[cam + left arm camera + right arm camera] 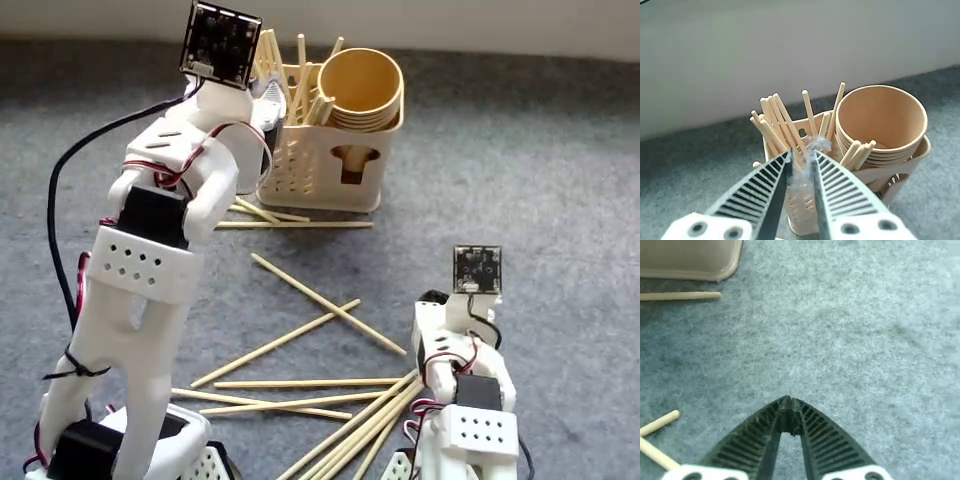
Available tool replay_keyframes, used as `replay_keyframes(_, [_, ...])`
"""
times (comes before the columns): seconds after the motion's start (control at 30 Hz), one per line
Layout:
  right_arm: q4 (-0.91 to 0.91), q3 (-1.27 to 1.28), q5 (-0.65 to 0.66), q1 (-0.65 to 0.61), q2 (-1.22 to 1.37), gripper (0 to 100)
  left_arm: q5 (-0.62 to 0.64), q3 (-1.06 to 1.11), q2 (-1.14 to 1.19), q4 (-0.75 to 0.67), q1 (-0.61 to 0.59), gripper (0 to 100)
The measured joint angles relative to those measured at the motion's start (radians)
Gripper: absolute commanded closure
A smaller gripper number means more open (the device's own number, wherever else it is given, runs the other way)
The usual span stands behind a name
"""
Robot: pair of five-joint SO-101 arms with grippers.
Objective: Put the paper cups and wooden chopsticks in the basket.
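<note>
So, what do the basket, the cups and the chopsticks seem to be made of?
Basket: likely cream plastic, smooth, with moulded slots.
Cups: tan paper, matte, thin stacked rims.
Chopsticks: pale wood or bamboo, dull, unvarnished look.

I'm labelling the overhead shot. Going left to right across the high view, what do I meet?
left arm → upright chopsticks → stacked paper cups → right arm
</note>
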Motion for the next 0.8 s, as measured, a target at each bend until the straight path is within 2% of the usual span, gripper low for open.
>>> replay_keyframes(0.27, [0.000,0.000,-0.061,0.083,0.000,99.2,-0.011,-0.098,0.000,0.239,0.097,92])
replay_keyframes(0.53, [0.000,0.000,-0.061,0.086,0.000,99.2,-0.176,-0.101,0.000,0.402,0.233,92])
replay_keyframes(0.7, [0.000,0.000,-0.061,0.086,0.000,99.2,-0.238,-0.101,0.000,0.480,0.275,83])
replay_keyframes(0.8, [0.000,0.000,-0.061,0.086,0.000,99.2,-0.245,-0.075,-0.002,0.493,0.295,82])
